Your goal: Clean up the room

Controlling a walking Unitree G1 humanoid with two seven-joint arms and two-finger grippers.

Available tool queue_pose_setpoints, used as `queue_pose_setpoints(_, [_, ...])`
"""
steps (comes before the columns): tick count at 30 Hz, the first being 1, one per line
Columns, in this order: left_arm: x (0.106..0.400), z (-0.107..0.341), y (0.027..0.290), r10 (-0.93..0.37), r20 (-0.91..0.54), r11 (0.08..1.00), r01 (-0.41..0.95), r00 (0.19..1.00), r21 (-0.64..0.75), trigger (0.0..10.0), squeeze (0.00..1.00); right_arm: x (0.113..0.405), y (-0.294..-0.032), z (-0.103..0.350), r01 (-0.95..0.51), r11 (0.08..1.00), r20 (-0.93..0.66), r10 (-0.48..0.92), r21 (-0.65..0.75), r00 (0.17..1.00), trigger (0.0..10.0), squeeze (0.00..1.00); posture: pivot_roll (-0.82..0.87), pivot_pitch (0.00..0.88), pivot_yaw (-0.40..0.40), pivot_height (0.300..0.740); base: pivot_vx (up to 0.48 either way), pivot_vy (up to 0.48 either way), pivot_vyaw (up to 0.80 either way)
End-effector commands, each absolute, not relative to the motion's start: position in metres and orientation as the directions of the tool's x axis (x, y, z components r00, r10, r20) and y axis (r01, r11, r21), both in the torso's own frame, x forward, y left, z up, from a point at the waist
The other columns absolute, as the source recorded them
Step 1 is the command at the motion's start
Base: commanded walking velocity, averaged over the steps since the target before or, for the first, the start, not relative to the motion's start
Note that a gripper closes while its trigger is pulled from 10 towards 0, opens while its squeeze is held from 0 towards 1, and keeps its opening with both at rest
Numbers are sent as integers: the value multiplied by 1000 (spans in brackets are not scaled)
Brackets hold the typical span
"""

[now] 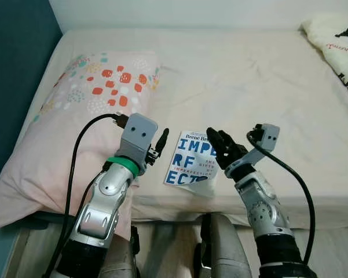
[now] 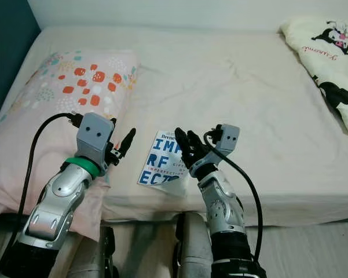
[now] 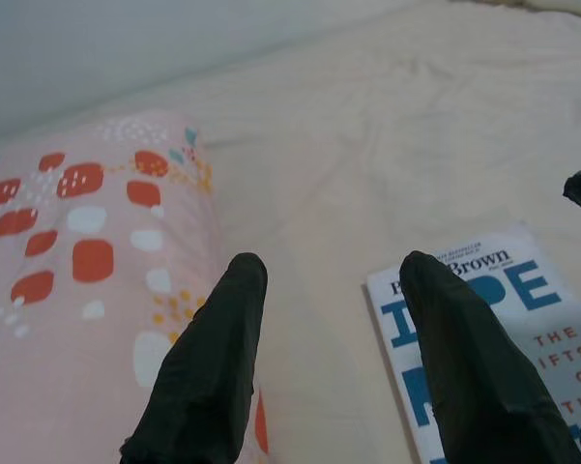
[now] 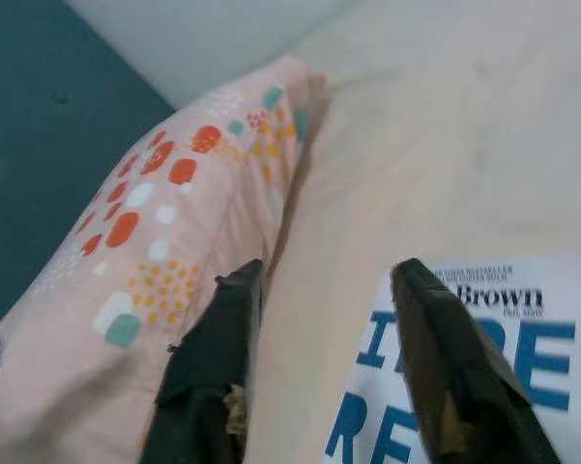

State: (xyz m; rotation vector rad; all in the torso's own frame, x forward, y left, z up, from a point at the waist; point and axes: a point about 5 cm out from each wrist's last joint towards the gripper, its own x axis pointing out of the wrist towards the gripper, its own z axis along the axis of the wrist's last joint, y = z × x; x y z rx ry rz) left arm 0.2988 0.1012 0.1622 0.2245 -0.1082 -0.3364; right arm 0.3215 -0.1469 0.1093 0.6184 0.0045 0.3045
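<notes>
A white book [image 1: 188, 161] with big blue letters lies flat on the cream bed sheet [image 1: 249, 81], close to the bed's front edge. My left gripper [image 1: 161, 143] hovers just left of the book, beside the pillow's corner. It is open, and its fingers [image 3: 217, 358] have nothing between them. My right gripper [image 1: 218, 142] hangs over the book's right edge, open and empty, with its fingers [image 4: 445, 367] spread. Each wrist view takes in the book [image 3: 503, 329] [image 4: 522, 358] and the pillow.
A pink pillow [image 1: 87, 110] with orange and teal dots fills the bed's left side. A cream blanket [image 1: 339, 43] with black cartoon prints lies at the far right corner. A teal wall [image 1: 11, 69] stands to the left. The floor shows below the front edge.
</notes>
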Motion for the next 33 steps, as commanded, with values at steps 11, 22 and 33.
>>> queue_pose_setpoints(11, [290, 162, 107, -344, 26, 911, 327, 939, 250, 10000, 0, 309, -170, 49, -33, 712, -162, 204, 702, 965, 10000, 1000, 47, 173, 70, 596, 0, 0, 0])
queue_pose_setpoints(22, [282, 163, 115, -343, -6, 906, 332, 939, 261, 10000, 0, 318, -175, 41, -30, 724, -188, 219, 689, 958, 10000, 0, 90, 261, 108, 596, 0, 0, 0])
queue_pose_setpoints(33, [272, 170, 123, -330, -27, 906, 325, 943, 272, 10000, 0, 340, -164, 58, -101, 701, -159, 296, 706, 942, 10000, 0, 148, 318, 124, 596, 0, 0, 0])
